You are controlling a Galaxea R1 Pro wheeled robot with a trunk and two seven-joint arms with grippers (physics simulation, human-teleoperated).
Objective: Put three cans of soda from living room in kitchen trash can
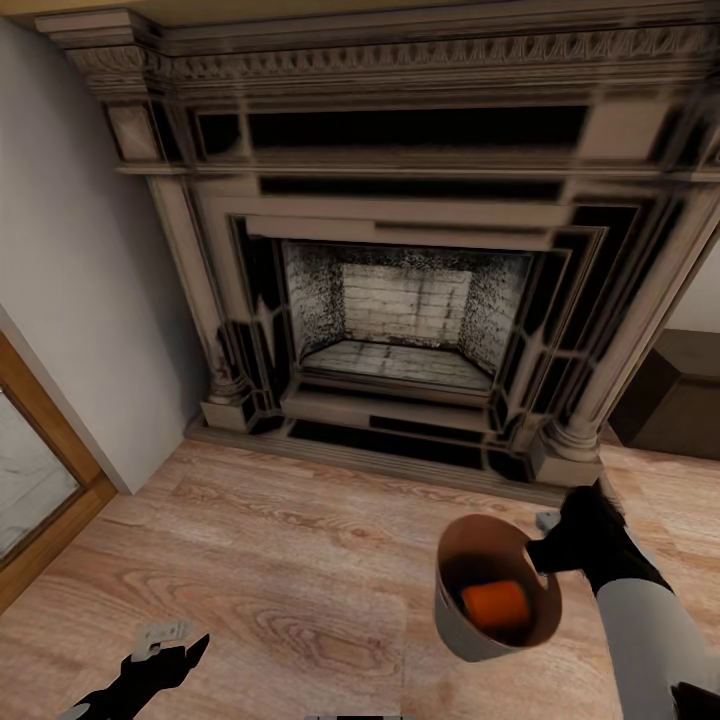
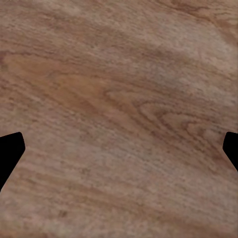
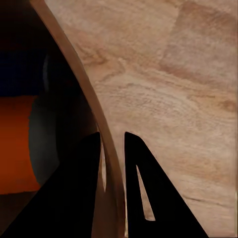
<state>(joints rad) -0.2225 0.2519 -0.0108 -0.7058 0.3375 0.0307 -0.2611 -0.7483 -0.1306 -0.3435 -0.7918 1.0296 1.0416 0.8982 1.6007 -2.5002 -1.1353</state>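
The tash can [image 1: 452, 612], grey outside and brown inside, hangs tilted above the wooden floor at the lower right of the head view. My right gripper [image 1: 548, 552] is shut on its rim. In the right wrist view the two fingers [image 3: 148, 188] of the right gripper [image 3: 113, 140] pinch the tash can's thin wall [image 3: 74, 64] between them. One orange can of soda [image 1: 495, 605] lies inside; it appears again as the orange can [image 3: 15, 144] with a dark blue shape [image 3: 20, 69] beside it. My left gripper [image 1: 178, 642] is open over bare floor, as the left gripper [image 2: 119, 148] with nothing between its fingers.
A large carved stone fireplace [image 1: 400, 300] stands straight ahead. A white wall [image 1: 80, 250] and a wood-framed glass panel [image 1: 30, 470] are at the left. Dark furniture [image 1: 680, 400] sits at the right. Wooden floor [image 1: 280, 560] lies between me and the hearth.
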